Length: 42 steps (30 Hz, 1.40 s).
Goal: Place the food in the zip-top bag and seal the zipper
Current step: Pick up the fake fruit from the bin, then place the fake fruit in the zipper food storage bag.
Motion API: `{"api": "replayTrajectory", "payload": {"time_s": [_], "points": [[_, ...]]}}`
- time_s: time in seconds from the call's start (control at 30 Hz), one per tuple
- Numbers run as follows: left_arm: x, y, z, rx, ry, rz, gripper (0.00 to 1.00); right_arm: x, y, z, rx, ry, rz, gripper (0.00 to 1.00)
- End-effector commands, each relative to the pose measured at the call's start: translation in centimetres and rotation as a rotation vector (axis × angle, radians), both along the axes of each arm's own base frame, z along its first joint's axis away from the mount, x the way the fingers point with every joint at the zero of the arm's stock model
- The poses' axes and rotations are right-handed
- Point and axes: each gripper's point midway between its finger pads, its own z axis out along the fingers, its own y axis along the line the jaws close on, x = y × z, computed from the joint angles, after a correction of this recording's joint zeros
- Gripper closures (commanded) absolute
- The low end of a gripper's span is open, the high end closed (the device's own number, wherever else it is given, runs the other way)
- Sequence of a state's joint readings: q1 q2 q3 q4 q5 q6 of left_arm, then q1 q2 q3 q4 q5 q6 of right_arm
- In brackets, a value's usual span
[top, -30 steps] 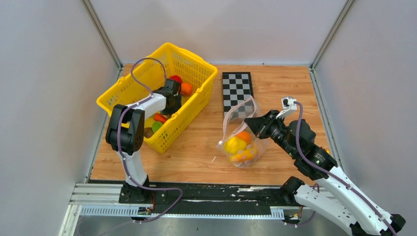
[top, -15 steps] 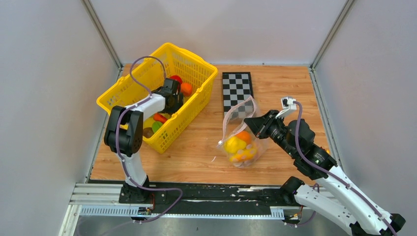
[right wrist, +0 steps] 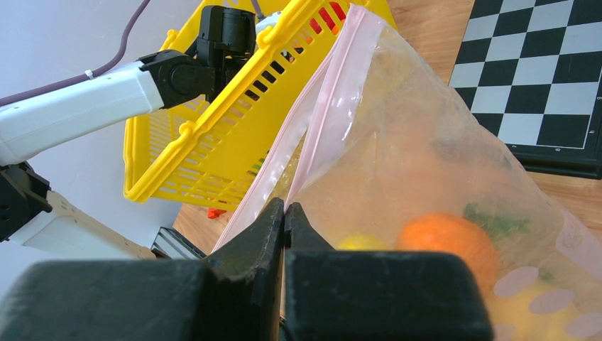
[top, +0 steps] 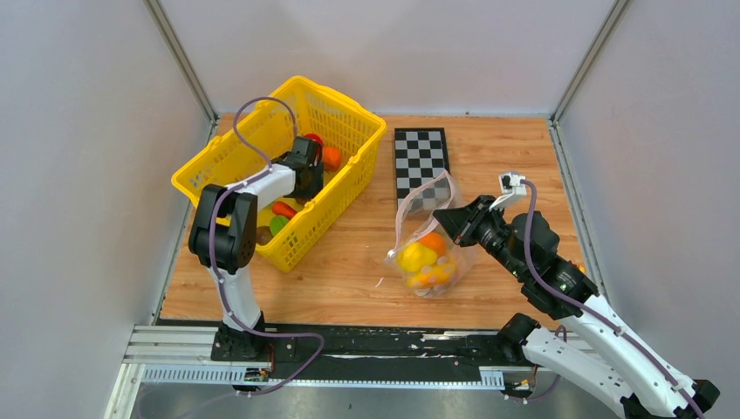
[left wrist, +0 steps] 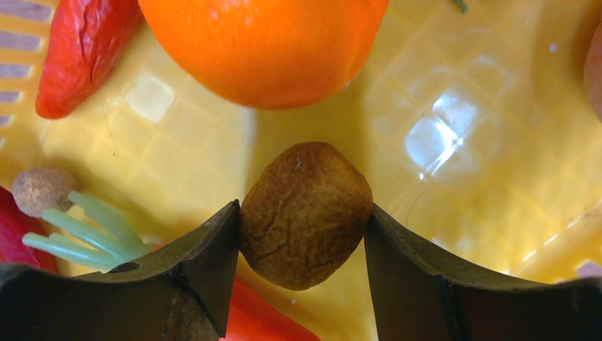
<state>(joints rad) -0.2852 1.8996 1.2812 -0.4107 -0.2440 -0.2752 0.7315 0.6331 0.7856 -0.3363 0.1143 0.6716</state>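
Observation:
My left gripper (top: 305,179) reaches down into the yellow basket (top: 301,80). Its jaws (left wrist: 304,217) press on both sides of a brown, wrinkled, rounded food piece (left wrist: 305,213). An orange fruit (left wrist: 270,42) and a red pepper (left wrist: 78,50) lie just beyond it. The zip-top bag (top: 428,249) stands on the table with its mouth up, holding yellow food (top: 417,256) and orange food (top: 434,242). My right gripper (top: 443,216) is shut on the bag's upper edge (right wrist: 284,209), right beside the pink zipper (right wrist: 323,106), whose two strips stand apart.
A black-and-white checkerboard (top: 421,161) lies behind the bag. More toy food, green and red, lies in the basket (left wrist: 497,177). Grey walls enclose the wooden table (top: 349,262) on three sides.
The left wrist has shifted slightly inside the basket. The right arm and the bag have stayed still.

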Motion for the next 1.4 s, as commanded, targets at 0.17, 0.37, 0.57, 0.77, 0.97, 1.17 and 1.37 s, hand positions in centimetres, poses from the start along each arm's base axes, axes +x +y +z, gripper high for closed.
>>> {"api": "replayTrajectory", "payload": {"time_s": [0.17,0.37,0.57,0.77,0.97,1.17,1.37], "points": [[-0.9,-1.4,7.4,-0.147,-0.166,-0.05,0.49,0.1,0.1,1.3,0.021,-0.033,0.001,1.0],[-2.1,-1.9,13.3,-0.222,-0.294,-0.074,0.48,0.1,0.1,1.4,0.021,-0.034,0.0,1.0],[-4.1,-2.9,18.5,-0.331,-0.404,-0.117,0.48,0.2,0.4,1.4,0.023,-0.033,0.014,1.0],[-6.5,-4.7,24.6,-0.465,-0.532,-0.222,0.46,0.2,1.1,1.4,0.022,-0.031,0.042,1.0],[-9.4,-7.4,29.6,-0.628,-0.628,-0.382,0.45,0.1,1.4,1.7,0.024,-0.036,0.06,1.0],[-13.0,-11.9,32.3,-0.787,-0.638,-0.607,0.45,0.3,1.8,1.7,0.027,-0.033,0.07,1.0],[-16.9,-17.2,30.6,-0.86,-0.582,-0.775,0.44,0.2,2.1,1.9,0.031,-0.034,0.082,1.0]]}}
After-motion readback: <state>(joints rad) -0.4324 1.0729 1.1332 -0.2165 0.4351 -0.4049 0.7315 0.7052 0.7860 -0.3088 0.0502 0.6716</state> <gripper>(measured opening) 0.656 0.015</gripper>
